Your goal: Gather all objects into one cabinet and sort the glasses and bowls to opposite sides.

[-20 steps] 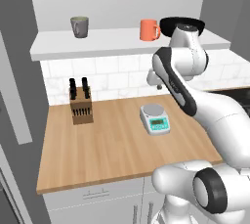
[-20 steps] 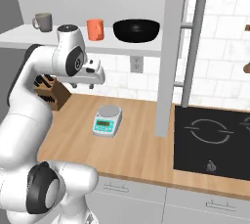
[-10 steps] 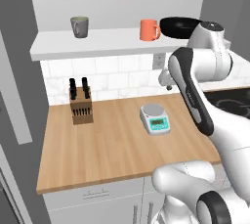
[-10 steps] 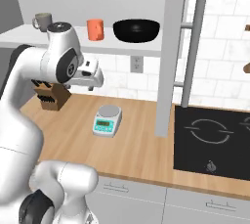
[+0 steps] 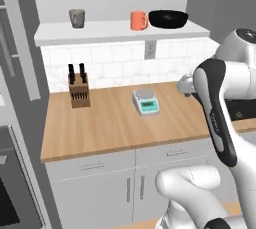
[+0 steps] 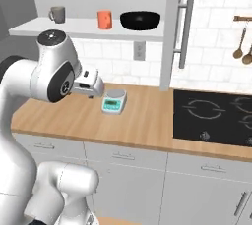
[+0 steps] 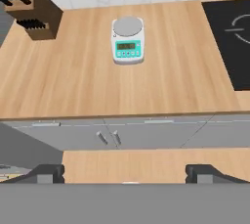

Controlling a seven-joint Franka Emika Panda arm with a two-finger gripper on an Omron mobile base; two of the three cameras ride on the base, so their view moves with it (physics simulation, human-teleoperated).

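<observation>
On the white inner shelf (image 5: 100, 34) of the open cabinet stand a grey-green handled cup (image 5: 76, 18), an orange mug (image 5: 138, 20) and a wide black bowl (image 5: 168, 19). The right base view shows the same cup (image 6: 57, 14), mug (image 6: 104, 19) and bowl (image 6: 140, 20), beside the grey cabinet door (image 6: 172, 32) with its bar handle (image 6: 184, 25). My gripper (image 7: 126, 174) is open and empty, its fingertips (image 7: 49, 173) far apart. It hangs well below the shelf, out in front of the counter's front edge, and faces down at the counter.
A white scale (image 7: 128, 39) sits mid-counter and a wooden knife block (image 7: 31, 12) stands at the counter's back left. A black cooktop (image 6: 216, 116) lies to the right, with utensils (image 6: 241, 44) hanging on the wall above it. Grey drawer fronts (image 7: 146, 135) run under the wooden counter (image 5: 110, 123).
My arm has come down and away from the shelf near the black bowl to hang in front of the counter. The jaws have stayed open. Both base views have shifted slightly.
</observation>
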